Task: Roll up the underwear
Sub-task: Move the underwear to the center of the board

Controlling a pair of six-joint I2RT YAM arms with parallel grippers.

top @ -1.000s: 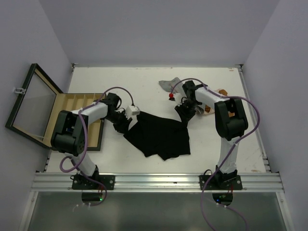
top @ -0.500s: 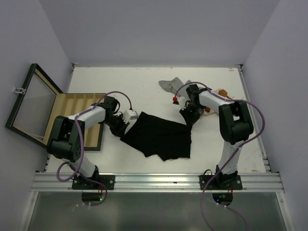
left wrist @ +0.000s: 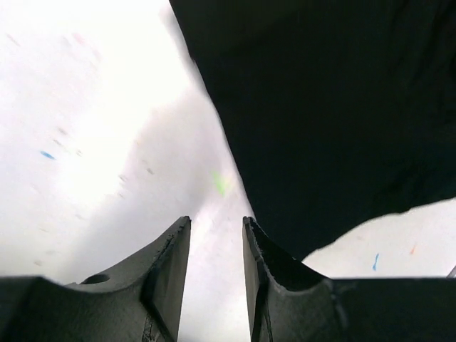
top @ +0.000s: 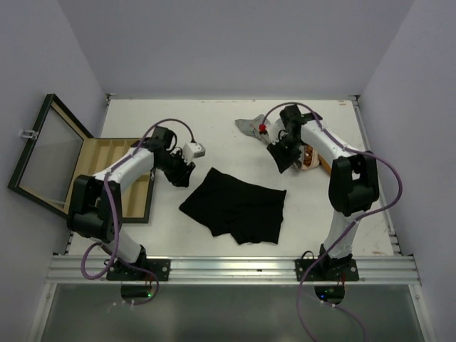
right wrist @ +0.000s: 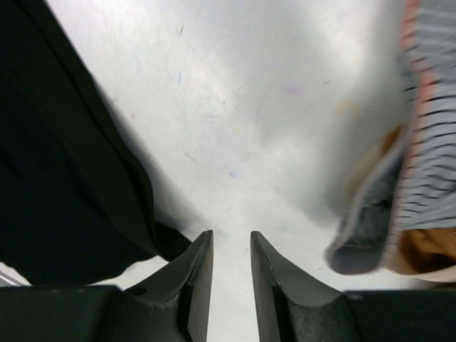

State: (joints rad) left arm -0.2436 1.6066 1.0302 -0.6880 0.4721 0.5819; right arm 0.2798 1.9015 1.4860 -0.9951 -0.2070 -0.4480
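White tabletop (top: pixel 214 128) has the black underwear (top: pixel 235 210) lying flat with its long side running left to right, and both claws are slightly parted and empty, left gripper (top: pixel 183 176) just off its far-left corner, right gripper (top: pixel 282 159) just past its far-right one

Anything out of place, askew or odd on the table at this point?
Nothing is spilled or damaged. The black underwear lies flat mid-table but skewed to the table's edges, with the left gripper and right gripper both empty and off it. The grey striped and orange-brown garments sit bunched together at the far right.
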